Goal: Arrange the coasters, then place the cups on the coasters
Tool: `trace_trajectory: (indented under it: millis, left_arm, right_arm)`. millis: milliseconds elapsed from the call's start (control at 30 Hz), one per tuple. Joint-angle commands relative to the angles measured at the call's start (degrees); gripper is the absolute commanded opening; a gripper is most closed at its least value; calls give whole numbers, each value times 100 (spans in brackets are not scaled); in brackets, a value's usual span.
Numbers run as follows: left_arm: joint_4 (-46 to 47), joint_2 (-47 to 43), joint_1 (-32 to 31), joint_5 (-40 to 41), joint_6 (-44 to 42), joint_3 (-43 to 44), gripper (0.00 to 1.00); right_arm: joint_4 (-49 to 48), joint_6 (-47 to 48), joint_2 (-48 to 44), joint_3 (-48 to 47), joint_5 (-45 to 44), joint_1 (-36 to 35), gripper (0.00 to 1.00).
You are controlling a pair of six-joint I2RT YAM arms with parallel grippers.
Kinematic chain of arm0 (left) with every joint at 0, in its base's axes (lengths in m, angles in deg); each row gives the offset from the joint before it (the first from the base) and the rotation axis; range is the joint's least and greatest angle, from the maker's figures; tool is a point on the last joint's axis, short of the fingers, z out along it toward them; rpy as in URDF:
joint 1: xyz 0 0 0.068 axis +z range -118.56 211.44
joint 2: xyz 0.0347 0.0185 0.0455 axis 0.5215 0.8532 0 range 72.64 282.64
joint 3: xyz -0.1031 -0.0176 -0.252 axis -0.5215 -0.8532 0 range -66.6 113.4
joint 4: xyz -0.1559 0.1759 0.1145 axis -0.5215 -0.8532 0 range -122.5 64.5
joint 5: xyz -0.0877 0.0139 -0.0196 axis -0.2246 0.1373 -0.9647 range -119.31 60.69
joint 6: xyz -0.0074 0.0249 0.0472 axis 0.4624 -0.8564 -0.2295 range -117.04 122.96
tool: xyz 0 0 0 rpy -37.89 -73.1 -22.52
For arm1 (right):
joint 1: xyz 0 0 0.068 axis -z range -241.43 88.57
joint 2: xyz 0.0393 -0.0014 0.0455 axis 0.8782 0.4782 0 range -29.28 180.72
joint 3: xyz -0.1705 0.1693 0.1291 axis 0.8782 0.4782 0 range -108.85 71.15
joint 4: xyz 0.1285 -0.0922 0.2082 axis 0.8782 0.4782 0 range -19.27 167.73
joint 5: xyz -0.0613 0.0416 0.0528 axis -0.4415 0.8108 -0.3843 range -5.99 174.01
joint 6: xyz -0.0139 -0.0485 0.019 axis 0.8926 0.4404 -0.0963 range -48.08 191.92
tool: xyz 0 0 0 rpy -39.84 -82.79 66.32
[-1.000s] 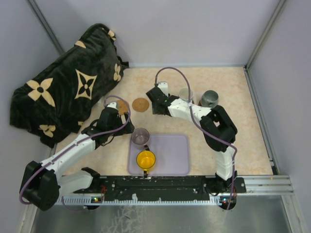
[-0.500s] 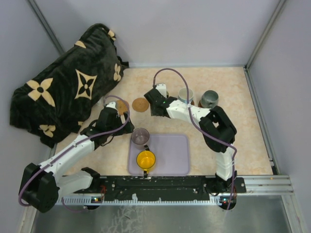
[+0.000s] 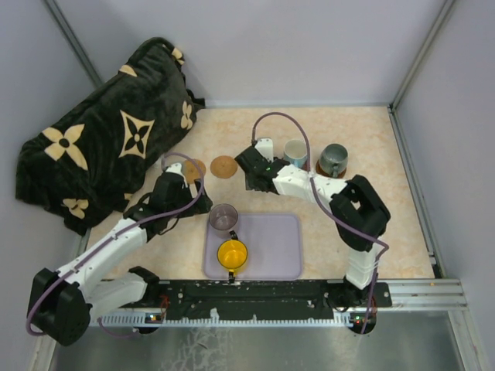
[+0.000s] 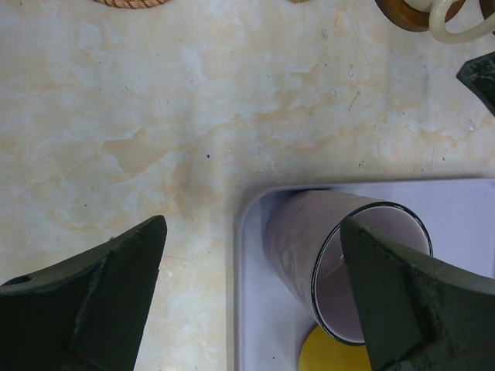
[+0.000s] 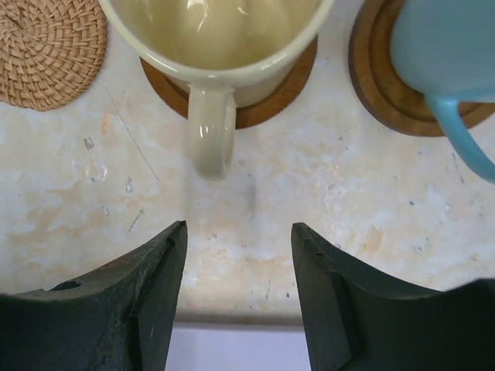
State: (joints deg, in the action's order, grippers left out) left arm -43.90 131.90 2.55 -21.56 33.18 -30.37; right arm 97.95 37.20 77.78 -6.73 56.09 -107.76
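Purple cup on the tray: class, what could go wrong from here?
The purple cup stands close beside the yellow cup near the tray corner, so the open left gripper might knock the yellow one while grasping. The open right gripper sits just short of the handle of the cream cup; a stray move could drag that cup off its dark coaster.

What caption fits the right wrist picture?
Cream handled mug sits on a dark brown round wooden coaster, open right gripper just clear of its handle.

The right wrist view's top edge crops the cream cup.
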Motion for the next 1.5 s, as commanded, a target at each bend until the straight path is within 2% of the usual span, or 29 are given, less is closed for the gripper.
trace_trajectory:
  millis: [0, 167, 367, 700, 1167, 1467]
  left_arm:
    - [-277, -307, -19, -115, -7, 118, 100]
    - [-511, -652, -16, -296, -48, 160, 100]
    - [-802, -962, -44, -892, -10, 306, 99]
    - [-1090, -964, -583, -1320, 529, 273, 99]
    - [-866, -160, -2156, -637, 1293, 394, 99]
    - [-835, 278, -2424, -265, 1562, 407, 99]
  right_arm:
    - [-62, -162, -899, 231, -355, -135, 57]
    - [-86, -227, -1729, 736, -408, -212, 58]
    - [-232, -213, -2581, 1422, -262, -212, 58]
    - [-558, -205, -3284, 2096, -43, -216, 58]
    - [-771, -204, -3863, 2548, 107, -215, 58]
    - [-823, -134, -4173, 2710, 52, -215, 58]
